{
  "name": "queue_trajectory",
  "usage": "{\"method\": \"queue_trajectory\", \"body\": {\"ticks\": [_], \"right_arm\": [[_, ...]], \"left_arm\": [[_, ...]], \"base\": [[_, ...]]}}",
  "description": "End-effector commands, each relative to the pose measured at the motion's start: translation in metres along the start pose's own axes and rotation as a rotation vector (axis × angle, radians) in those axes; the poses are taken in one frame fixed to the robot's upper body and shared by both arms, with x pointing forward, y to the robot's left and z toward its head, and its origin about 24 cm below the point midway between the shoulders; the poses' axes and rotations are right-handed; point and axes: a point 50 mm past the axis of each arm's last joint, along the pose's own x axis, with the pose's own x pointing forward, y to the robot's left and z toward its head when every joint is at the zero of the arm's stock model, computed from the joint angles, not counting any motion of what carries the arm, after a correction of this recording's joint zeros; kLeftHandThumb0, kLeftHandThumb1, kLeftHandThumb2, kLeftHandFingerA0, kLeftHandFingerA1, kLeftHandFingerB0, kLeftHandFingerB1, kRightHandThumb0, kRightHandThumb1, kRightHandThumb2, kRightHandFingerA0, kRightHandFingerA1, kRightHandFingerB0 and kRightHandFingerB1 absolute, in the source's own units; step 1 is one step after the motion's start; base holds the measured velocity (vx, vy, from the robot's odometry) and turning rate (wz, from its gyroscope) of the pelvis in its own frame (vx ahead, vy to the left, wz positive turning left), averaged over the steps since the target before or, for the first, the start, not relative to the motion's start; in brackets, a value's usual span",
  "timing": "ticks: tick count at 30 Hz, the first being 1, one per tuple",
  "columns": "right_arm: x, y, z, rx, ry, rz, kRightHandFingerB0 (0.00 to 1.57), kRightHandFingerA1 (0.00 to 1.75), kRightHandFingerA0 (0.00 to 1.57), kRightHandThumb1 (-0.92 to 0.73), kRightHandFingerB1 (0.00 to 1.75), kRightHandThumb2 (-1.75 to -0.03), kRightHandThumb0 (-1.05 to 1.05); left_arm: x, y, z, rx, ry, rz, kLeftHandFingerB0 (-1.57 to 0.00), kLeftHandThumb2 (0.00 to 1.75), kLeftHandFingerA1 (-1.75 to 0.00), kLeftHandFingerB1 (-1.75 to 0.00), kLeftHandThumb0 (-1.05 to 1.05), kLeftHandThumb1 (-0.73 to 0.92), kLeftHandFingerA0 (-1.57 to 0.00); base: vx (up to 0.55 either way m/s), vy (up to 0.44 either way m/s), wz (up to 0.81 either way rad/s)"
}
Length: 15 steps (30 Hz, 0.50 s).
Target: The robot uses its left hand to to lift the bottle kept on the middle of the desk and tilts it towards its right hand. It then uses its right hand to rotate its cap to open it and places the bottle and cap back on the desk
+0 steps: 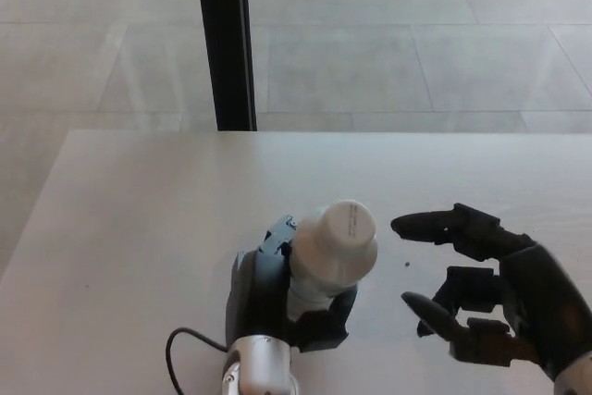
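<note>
Your left hand (pixel 277 298) is clamped around the white bottle (pixel 326 261), holding it above the desk (pixel 139 228), cap (pixel 344 226) tipped toward the camera. Just to its right, your right hand (pixel 486 293) hangs empty, fingers (pixel 430 226) spread toward the cap, not touching.

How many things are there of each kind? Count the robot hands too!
Bottles: 1, the white bottle with its cap on
Robot hands: 2, the left robot hand holding the bottle and the right robot hand open beside it
Desks: 1, the pale desk
Total: 4
</note>
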Motion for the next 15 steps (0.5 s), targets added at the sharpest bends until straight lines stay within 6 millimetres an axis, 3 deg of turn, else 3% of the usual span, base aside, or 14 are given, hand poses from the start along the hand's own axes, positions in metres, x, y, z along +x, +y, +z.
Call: {"method": "queue_trajectory", "body": {"ticks": [1,2,8,9,15], "right_arm": [[-0.002,0.0,0.01,-0.138,-0.072,0.007,0.4,1.15,0.93,-0.57,0.63,-0.58,-0.68],[-0.003,0.0,0.013,-0.132,-0.077,0.004,0.4,1.16,0.91,-0.57,0.63,-0.58,-0.66],[-0.001,0.0,0.013,-0.142,-0.065,-0.012,0.35,1.12,0.9,-0.57,0.61,-0.58,-0.71],[0.0,0.0,0.012,-0.143,-0.052,-0.016,0.32,1.13,0.91,-0.57,0.61,-0.58,-0.73],[0.008,-0.002,0.012,-0.155,-0.029,-0.063,0.21,1.28,0.96,-0.56,0.61,-0.58,-0.76]], "left_arm": [[0.011,0.011,0.009,0.105,0.035,-0.001,-0.82,1.34,-1.75,-1.52,-0.01,0.69,-1.01],[0.015,0.018,0.008,0.122,0.066,0.005,-0.7,1.34,-1.75,-1.73,0.01,0.62,-0.96],[0.013,0.021,0.005,0.144,0.09,0.007,-0.66,1.22,-1.75,-1.67,0.01,0.65,-0.97],[0.012,0.02,0.004,0.136,0.08,0.0,-0.69,1.28,-1.75,-1.71,0.01,0.62,-0.98],[0.008,0.016,0.001,0.141,0.082,0.005,-0.69,1.26,-1.75,-1.75,0.0,0.63,-1.01]], "base": [[0.0,0.0,0.0],[0.0,0.0,0.0],[0.0,0.0,0.0],[0.0,0.0,0.0],[0.0,0.0,0.0]]}}
